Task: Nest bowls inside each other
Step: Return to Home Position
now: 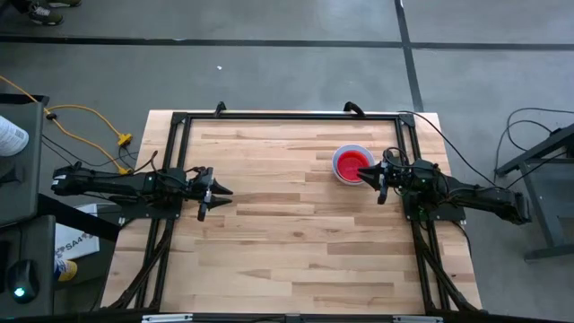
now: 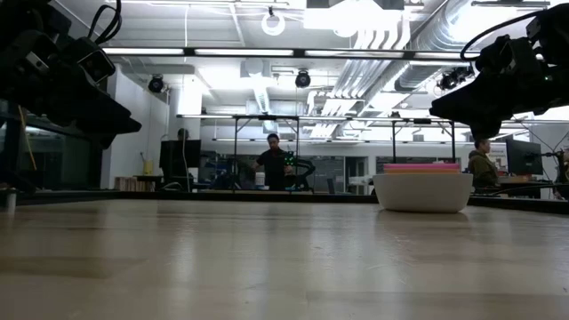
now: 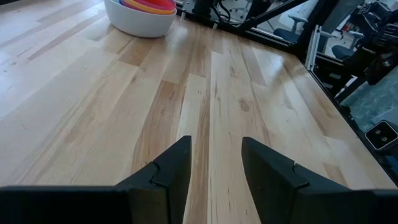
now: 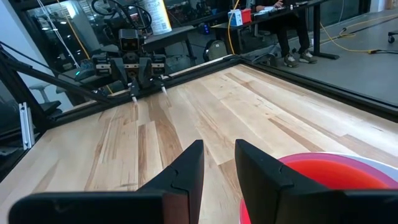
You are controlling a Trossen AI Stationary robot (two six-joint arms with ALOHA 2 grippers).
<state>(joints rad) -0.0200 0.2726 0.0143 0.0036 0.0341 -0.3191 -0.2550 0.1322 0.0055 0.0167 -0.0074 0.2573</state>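
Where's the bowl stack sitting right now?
In the high view the bowl stack, red on top, sits on the right half of the table, toward the far edge, right beside the right gripper and its open jaws.

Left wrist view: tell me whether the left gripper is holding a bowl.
No, the left gripper is open over bare table, and the nested bowls sit well ahead of it.

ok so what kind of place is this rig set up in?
Probably an open robotics lab or workshop: exposed ducts and strip lights overhead, a person standing among benches beyond the wooden table, and a yellow cable trailing beside it over the bare concrete floor.
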